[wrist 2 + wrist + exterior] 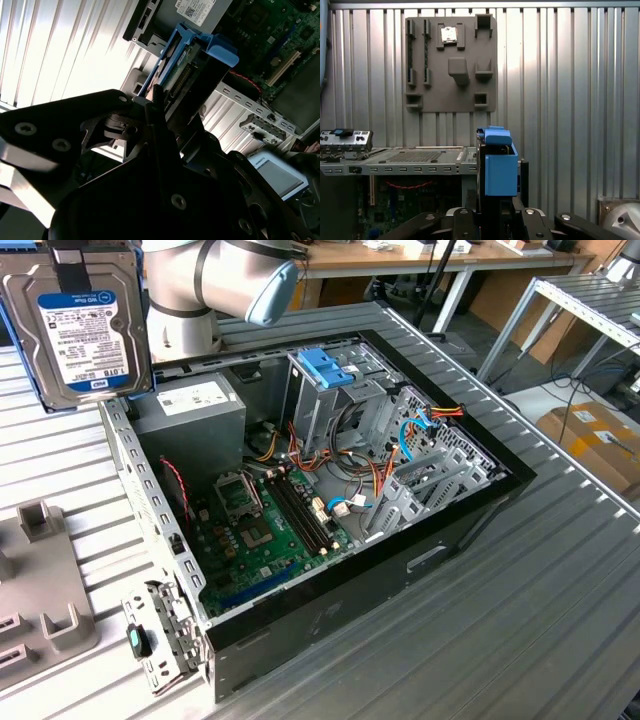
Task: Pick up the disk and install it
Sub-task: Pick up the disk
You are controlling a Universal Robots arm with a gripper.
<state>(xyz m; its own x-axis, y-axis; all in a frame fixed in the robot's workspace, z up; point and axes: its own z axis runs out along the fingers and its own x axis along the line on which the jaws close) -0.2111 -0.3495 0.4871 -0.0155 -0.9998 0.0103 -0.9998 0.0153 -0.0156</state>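
Note:
The disk (85,325) hangs in the air at the exterior view's upper left, label facing the camera, light blue rails along its sides. It is above the table just outside the back corner of the open computer case (470,510). My gripper (80,260) grips it from above, shut on it. In the second wrist view the disk (187,60) shows edge-on between the black fingers (156,107). In the first wrist view its blue rail (500,170) stands up from the gripper (495,220).
Inside the case are a metal drive cage with a blue latch (325,365), a grey power supply box (195,405), a motherboard (265,525) and loose cables. A grey fixture plate (40,580) lies on the ribbed table at the exterior view's left.

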